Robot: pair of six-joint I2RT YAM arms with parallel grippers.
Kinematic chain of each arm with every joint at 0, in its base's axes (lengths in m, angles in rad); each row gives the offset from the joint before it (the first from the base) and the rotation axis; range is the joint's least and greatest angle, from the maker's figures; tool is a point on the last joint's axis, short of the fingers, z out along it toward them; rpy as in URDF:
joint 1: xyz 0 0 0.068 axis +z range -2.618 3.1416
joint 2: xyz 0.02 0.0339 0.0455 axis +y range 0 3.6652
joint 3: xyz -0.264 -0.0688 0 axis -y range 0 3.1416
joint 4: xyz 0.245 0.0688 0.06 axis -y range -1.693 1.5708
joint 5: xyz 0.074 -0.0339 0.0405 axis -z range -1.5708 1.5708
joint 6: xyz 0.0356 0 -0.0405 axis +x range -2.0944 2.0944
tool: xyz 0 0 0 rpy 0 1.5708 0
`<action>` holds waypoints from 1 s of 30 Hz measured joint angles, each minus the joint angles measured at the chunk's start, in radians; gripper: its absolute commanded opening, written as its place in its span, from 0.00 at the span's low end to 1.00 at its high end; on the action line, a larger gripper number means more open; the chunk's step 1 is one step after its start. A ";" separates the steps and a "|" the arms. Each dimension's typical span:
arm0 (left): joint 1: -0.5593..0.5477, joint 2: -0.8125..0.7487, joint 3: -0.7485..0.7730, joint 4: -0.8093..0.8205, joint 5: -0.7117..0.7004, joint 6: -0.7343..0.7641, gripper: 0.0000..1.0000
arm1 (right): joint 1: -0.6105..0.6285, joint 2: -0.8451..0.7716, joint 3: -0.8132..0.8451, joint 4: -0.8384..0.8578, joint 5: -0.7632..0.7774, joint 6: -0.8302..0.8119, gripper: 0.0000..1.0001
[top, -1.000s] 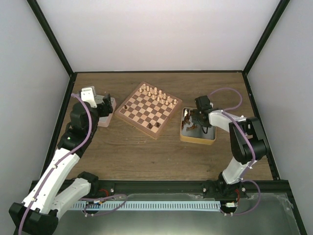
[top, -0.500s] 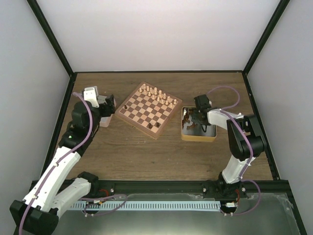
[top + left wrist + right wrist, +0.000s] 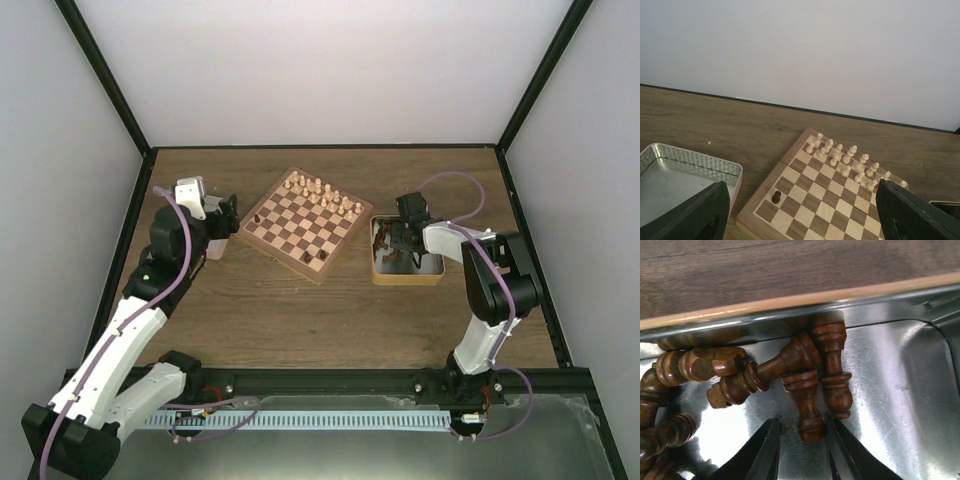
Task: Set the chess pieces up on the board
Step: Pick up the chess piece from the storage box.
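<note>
A: what changed vs a second back?
B: left arm (image 3: pixel 150 290) barely moved. Its jaws are still over the left tin (image 3: pixel 670 175), near the left corner of the board (image 3: pixel 300 228). Right arm (image 3: pixel 490 280) is still down in the right tin (image 3: pixel 428 275); that tin got nudged a bit away from the arm bases and sits squarer
A: jaws?
B: left jaws spread wide, nothing between them. Right jaws parted a little, tips either side of the end of one flat-lying piece, thin gap on both sides, not pinching
A: where are the dark pieces (image 3: pixel 740 375)?
B: mostly heaped in the right tin, on their sides, jammed against its wall. A lone dark piece (image 3: pixel 776 196) stands on the board's left edge, and two more near its near corner. Pale pieces (image 3: pixel 840 157) stand in two rows along the far side
A: materials?
B: pieces are turned wood, glossy brown, ringed collars. Tins are pressed metal with shiny floors, the left one has a diamond-embossed rim. Board is checkered wood with a raised tan border. Desk (image 3: pixel 260 310) is dark wood grain
A: room to move?
B: board sits diagonal. A strip of desk separates it from the right tin, and the left tin is just beside it with a small gap. Shiny floor shows right of the heap
</note>
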 measured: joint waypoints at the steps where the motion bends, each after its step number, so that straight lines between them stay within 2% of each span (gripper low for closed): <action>1: 0.000 0.000 0.000 0.000 0.000 0.000 0.82 | 0.000 0.003 0.000 0.007 -0.001 -0.006 0.27; 3: 0.000 0.000 0.000 0.000 0.000 -0.002 0.82 | 0.000 0.005 0.000 0.015 -0.001 -0.018 0.27; 5: 0.000 0.000 0.000 0.000 0.000 -0.003 0.82 | 0.000 0.006 0.000 0.023 -0.001 -0.027 0.22; 7: 0.000 0.000 0.000 0.000 0.000 -0.004 0.82 | 0.000 0.006 0.000 0.033 -0.006 -0.038 0.09; 9: 0.000 0.000 0.000 0.000 0.000 -0.004 0.82 | 0.000 0.005 -0.001 0.051 -0.014 -0.048 0.08; 11: 0.000 0.000 0.000 0.000 0.000 -0.004 0.82 | 0.000 0.003 -0.002 0.064 -0.024 -0.060 0.10; 14: 0.000 0.000 0.000 0.000 0.000 -0.005 0.82 | 0.000 -0.008 -0.002 0.074 -0.028 -0.066 0.22; 16: 0.000 0.000 0.000 0.000 0.000 -0.005 0.82 | 0.000 -0.018 -0.002 0.081 -0.027 -0.062 0.25; 30: 0.000 0.000 -0.001 0.000 0.000 -0.007 0.82 | 0.000 0.035 0.006 0.093 -0.006 -0.062 0.28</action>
